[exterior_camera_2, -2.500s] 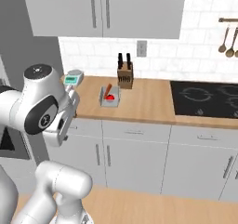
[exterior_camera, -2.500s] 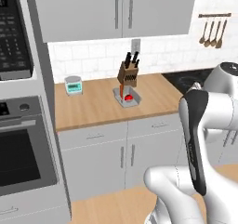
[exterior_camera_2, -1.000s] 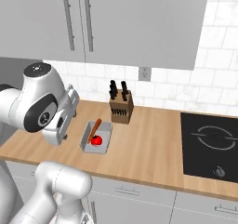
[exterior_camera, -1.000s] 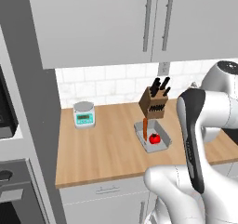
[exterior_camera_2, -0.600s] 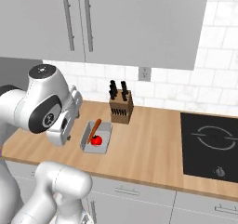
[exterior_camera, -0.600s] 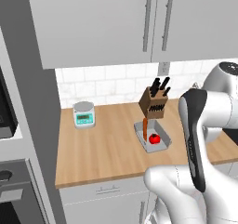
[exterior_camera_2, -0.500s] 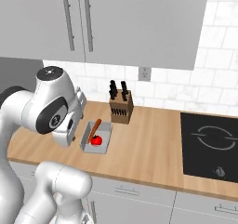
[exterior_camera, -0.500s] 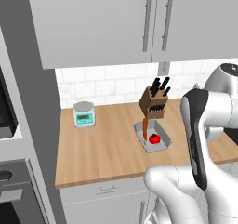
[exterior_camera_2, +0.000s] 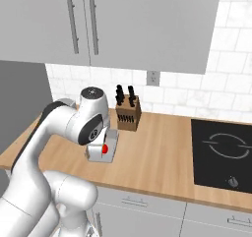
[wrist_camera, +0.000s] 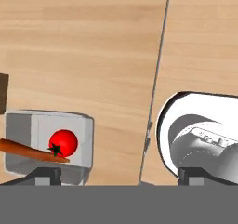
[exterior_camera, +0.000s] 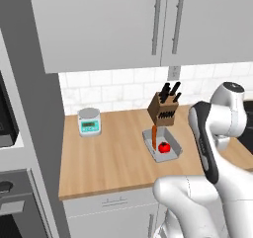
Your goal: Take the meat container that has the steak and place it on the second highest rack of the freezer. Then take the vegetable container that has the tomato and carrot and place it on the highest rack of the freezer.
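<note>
The vegetable container (exterior_camera: 163, 145) is a small grey tray on the wooden counter in front of the knife block. It holds the tomato (exterior_camera: 164, 146) and the carrot (exterior_camera: 155, 134). In the right base view my arm stands in front of the container (exterior_camera_2: 98, 156), with the tomato (exterior_camera_2: 104, 149) peeking out beside it. In the hand view the container (wrist_camera: 69, 125) sits at the lower left with the tomato (wrist_camera: 62, 141) and carrot (wrist_camera: 28, 149) in it. My gripper (wrist_camera: 119, 174) is open and empty, its left fingertip (wrist_camera: 46, 173) by the tray. The meat container, steak and freezer are out of view.
A knife block (exterior_camera: 164, 109) stands just behind the tray, and a small kitchen scale (exterior_camera: 89, 122) sits to its left. A black cooktop (exterior_camera_2: 224, 152) lies to the right. Grey wall cabinets (exterior_camera: 148, 24) hang above the counter (exterior_camera: 108, 158).
The base drove closer to the counter before the last second. Since then the views hold still and my arm has swung forward toward the vegetable container, jaws still open.
</note>
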